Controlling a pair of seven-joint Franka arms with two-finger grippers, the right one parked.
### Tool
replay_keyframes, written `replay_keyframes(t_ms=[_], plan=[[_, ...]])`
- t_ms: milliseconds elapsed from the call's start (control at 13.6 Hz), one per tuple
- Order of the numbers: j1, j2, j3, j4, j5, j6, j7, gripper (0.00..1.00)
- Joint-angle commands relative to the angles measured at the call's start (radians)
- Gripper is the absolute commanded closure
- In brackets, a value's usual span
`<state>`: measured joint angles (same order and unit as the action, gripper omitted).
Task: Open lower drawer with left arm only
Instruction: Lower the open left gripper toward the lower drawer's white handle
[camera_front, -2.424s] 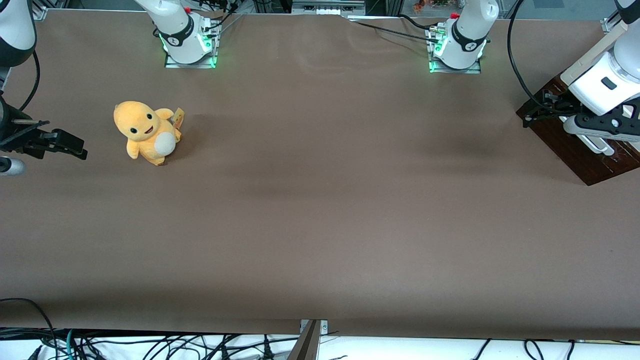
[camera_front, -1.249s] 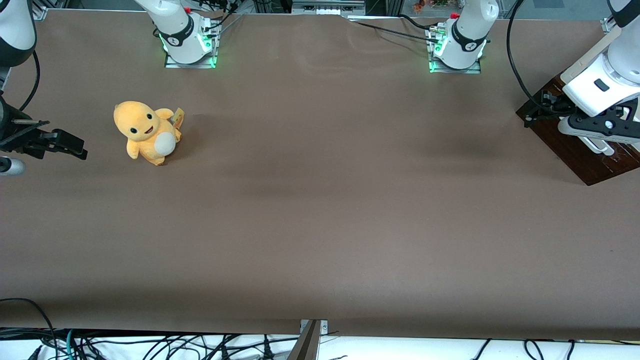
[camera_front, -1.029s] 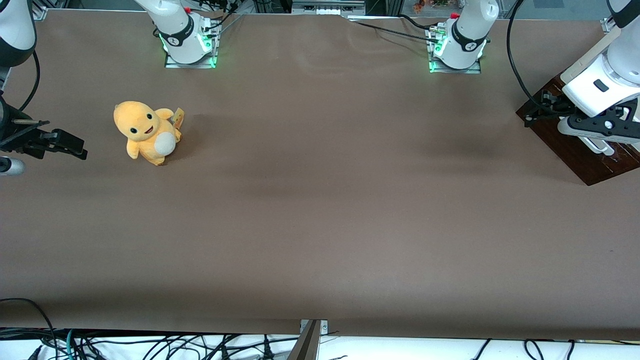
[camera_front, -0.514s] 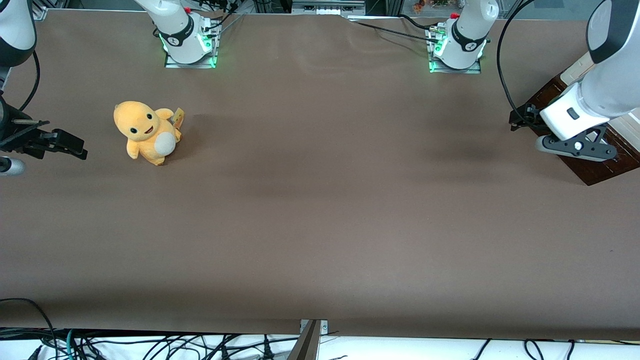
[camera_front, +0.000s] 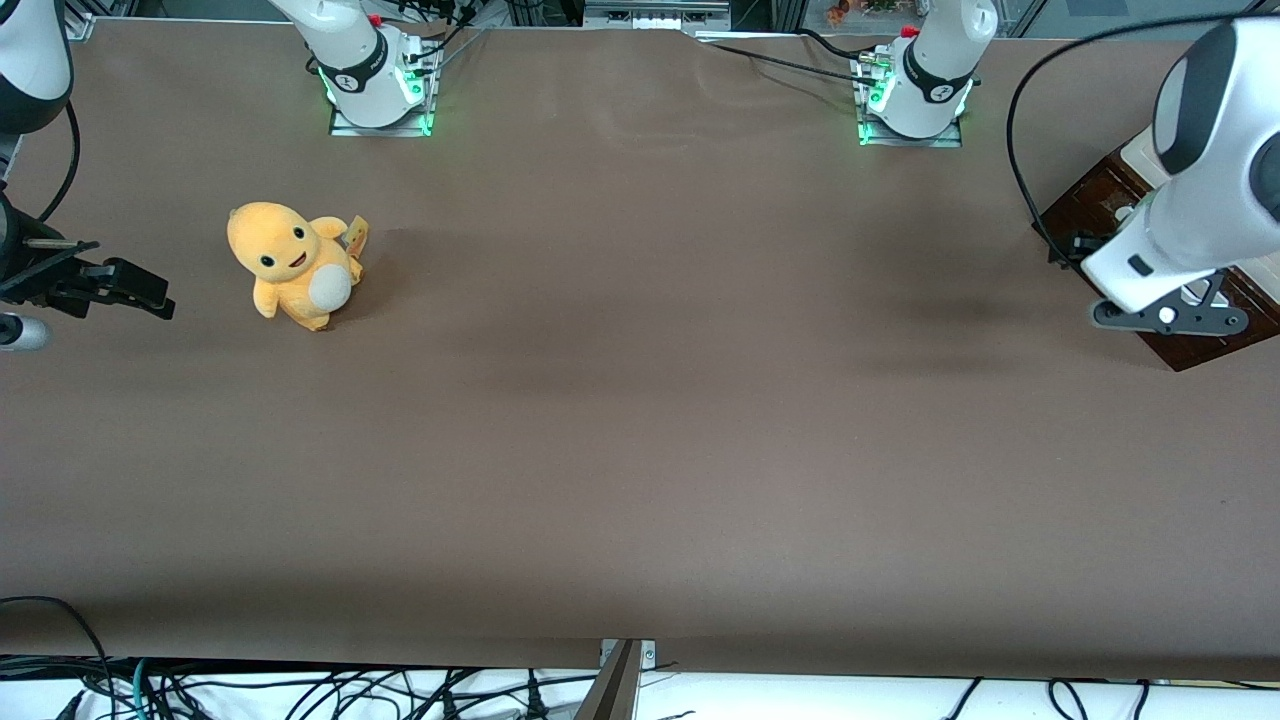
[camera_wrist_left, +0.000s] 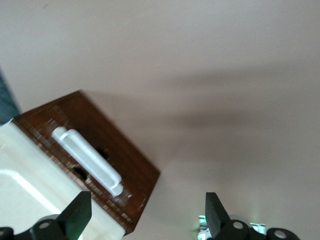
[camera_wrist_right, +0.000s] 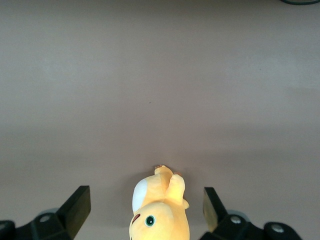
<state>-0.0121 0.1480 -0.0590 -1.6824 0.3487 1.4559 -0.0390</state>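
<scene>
Gripper (camera_wrist_left: 145, 220) on my left arm (camera_front: 1190, 150) hangs above the table (camera_front: 640, 420), just beside the lower drawer (camera_front: 1195, 345), toward the working arm's end. Fingers (camera_wrist_left: 77, 217) spread wide apart, nothing between them, no contact w/ the white bar handle (camera_wrist_left: 89, 160). Drawer's dark brown front (camera_wrist_left: 122, 160) faces up at me in wrist cam, cream-white cabinet panel (camera_wrist_left: 35, 190) right next to it. Can't tell how far the drawer is out. Orange plush toy (camera_front: 290, 262) sits well apart, toward the parked arm's end.
</scene>
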Motion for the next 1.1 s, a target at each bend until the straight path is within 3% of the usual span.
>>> replay_keyframes(t_ms=[0, 220, 588, 1029], plan=[[0.0, 0.1, -0.002, 0.01, 0.154, -0.066, -0.163, 0.0], [0.023, 0.169, 0.002, 0.004, 0.219, -0.097, -0.278, 0.0], [0.049, 0.327, 0.001, -0.046, 0.407, -0.153, -0.608, 0.0], [0.041, 0.389, -0.004, -0.189, 0.576, -0.141, -0.901, 0.0]])
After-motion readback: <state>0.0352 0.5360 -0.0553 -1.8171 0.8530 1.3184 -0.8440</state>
